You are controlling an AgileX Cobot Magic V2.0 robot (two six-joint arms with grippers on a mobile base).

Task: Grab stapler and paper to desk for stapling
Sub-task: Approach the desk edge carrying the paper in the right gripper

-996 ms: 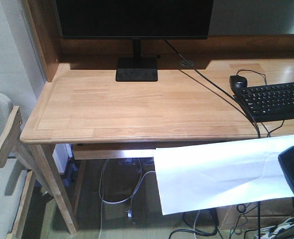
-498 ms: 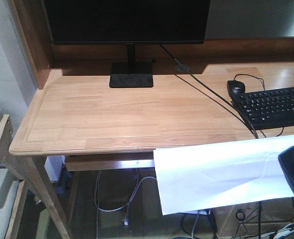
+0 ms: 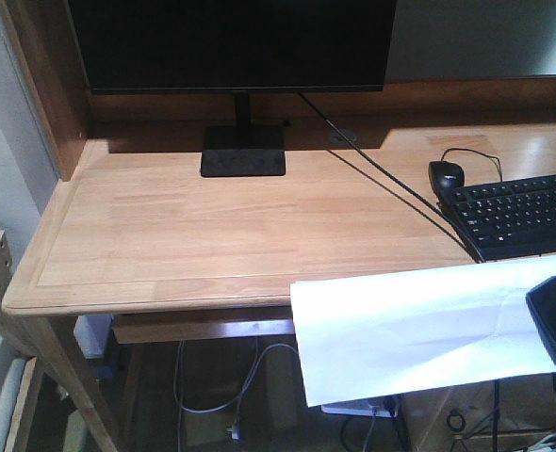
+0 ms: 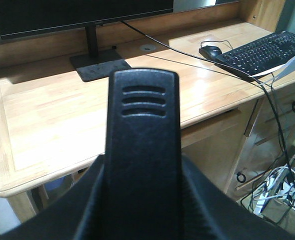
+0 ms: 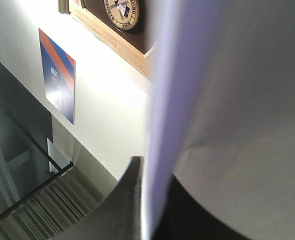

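Right gripper (image 3: pixel 553 325) pinches a plain white paper sheet (image 3: pixel 410 330) before the light-wood tabletop (image 3: pixel 212 226); left gripper (image 4: pixel 142 210) clamps a black plastic stapler (image 4: pixel 142 130).

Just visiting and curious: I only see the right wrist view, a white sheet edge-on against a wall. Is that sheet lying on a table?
Observer: No. In the front view the white rectangular paper sheet hangs in the air before the light-wood desk, not on it.
Operator: What's on the desk?
Observer: A black monitor, a black keyboard and a black mouse.
Operator: Any stapler?
Observer: I cannot tell; a black grooved piece fills the middle of the left wrist view.
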